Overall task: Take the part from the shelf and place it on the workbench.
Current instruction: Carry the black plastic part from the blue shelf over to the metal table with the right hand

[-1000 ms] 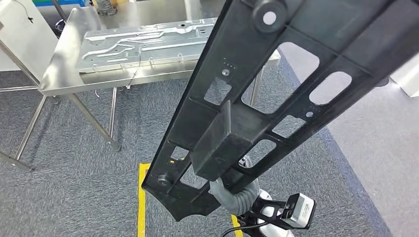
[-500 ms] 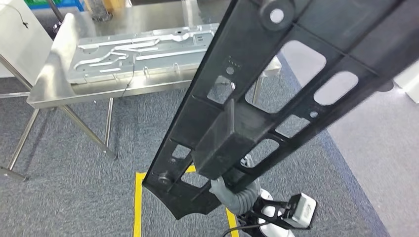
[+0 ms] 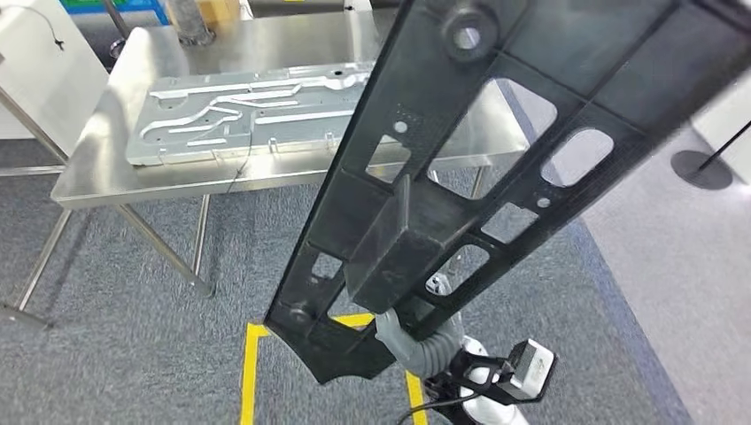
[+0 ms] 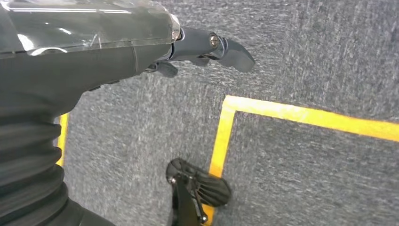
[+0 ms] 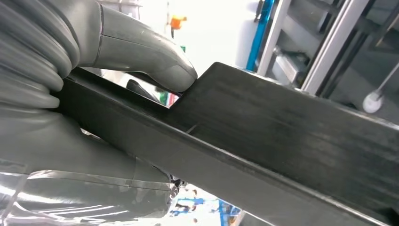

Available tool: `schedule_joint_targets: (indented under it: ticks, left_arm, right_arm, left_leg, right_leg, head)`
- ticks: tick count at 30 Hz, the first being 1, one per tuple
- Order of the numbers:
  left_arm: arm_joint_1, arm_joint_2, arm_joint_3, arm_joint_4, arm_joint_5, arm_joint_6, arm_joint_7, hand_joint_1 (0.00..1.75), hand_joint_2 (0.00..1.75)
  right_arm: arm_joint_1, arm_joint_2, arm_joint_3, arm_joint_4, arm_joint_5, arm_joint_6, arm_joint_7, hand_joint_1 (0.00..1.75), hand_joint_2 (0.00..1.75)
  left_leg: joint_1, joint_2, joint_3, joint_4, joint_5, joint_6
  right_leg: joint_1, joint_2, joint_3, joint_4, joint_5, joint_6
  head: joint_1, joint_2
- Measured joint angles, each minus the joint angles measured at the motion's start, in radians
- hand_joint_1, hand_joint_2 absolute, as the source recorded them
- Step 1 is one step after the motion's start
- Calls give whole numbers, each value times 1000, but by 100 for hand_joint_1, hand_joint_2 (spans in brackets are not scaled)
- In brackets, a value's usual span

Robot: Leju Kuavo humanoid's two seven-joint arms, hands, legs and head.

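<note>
Midway through the carry, the robot's right hand point(image 5: 89, 117) gripped a long black part point(image 3: 496, 168), a plastic frame pierced with openings, and held it up at a slant across the head view, its lower end near the robot's body and its upper end rising beyond the picture's top right. In the right wrist view the thick grey thumb pressed down on the part's upper face while the fingers point(image 5: 139, 89) tucked under its edge, a clamp that seemed meant to keep the long piece from swinging. Holding it high and tilted probably kept its lower end off the grey carpet point(image 3: 133, 354) and above the desk's edge.

Ahead stood the steel desk point(image 3: 97, 177), the likely workbench, which already carried a stamped silver metal panel point(image 3: 239, 111) lying flat along its near edge. The part was well apart from the desk surface and not yet set down, so the shelf pick-up looked done and the placing was left to do. Yellow floor tape point(image 3: 249, 372) marked a box on the carpet just before the robot.

The left hand point(image 4: 207, 49) hung beside the body over the carpet, holding nothing, its dark fingers point(image 4: 235, 52) loosely spread. A judgement: the bare stretch of desk beyond the panel looked the natural landing spot, and the part's length would call for a slow, level lowering to avoid striking the panel.
</note>
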Motion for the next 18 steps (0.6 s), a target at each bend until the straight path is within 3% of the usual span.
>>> schedule_joint_targets:
  ticks: [2, 4, 7, 9, 10, 12, 14, 15, 18]
  left_arm:
    - [-2, -1, 1, 0, 0, 0, 0, 0, 175]
    - [-6, -3, 1, 0, 0, 0, -1, 0, 175]
    - [-7, -4, 4, 0, 0, 0, -1, 0, 175]
    - [-3, -5, 5, 0, 0, 0, -1, 0, 175]
    - [-2, -6, 5, 0, 0, 0, -1, 0, 175]
    - [0, -6, 6, 0, -1, 0, -1, 0, 175]
    - [1, -5, 8, 0, -4, 1, -1, 0, 175]
    - [1, -5, 9, 0, -6, 1, -1, 0, 175]
    - [1, -5, 12, 0, -7, 1, -1, 0, 175]
  right_arm:
    - [-4, 0, 1, 1, -1, 0, 0, 175, 175]
    - [-9, 0, 1, 2, -3, 0, 0, 175, 175]
    - [-11, 0, 2, 7, -3, 0, 0, 175, 175]
    - [-11, 0, 2, 12, -3, 0, 0, 175, 175]
    - [-11, 0, 2, 14, -3, 0, 0, 175, 175]
    - [-12, 0, 2, 16, -3, 1, 0, 175, 175]
    - [-13, 0, 2, 19, -3, 2, 0, 175, 175]
    - [-13, 0, 2, 20, -3, 3, 0, 175, 175]
    - [-15, 1, 2, 20, -3, 6, 0, 175, 175]
  left_leg:
    - [3, 4, 3, 8, -4, -11]
    - [5, 17, -25, 72, -8, -18]
    - [5, 30, -151, 256, -61, -30]
    - [5, 32, -210, 294, -77, -31]
    - [5, 32, -218, 266, -54, -29]
    - [2, 37, -204, 144, 54, -19]
    - [-5, 43, -189, 56, 128, -8]
    - [-8, 44, -187, 40, 139, -2]
    - [-6, 38, -162, 26, 128, 14]
  right_leg:
    - [2, 1, 14, -7, -6, -18]
    - [0, 0, 38, -17, -18, -31]
    - [0, -4, 73, -24, -43, -39]
    - [0, -4, 98, -24, -63, -39]
    - [0, -4, 113, -24, -74, -39]
    - [1, -4, 145, -25, -98, -34]
    - [3, -4, 165, -28, -118, -24]
    - [3, -4, 171, -29, -123, -18]
    - [4, -4, 173, -4, -122, 0]
  head:
    - [0, 0]
    - [0, 0]
    - [0, 0]
    - [0, 0]
    - [0, 0]
    - [0, 0]
    - [0, 0]
    - [0, 0]
    - [0, 0]
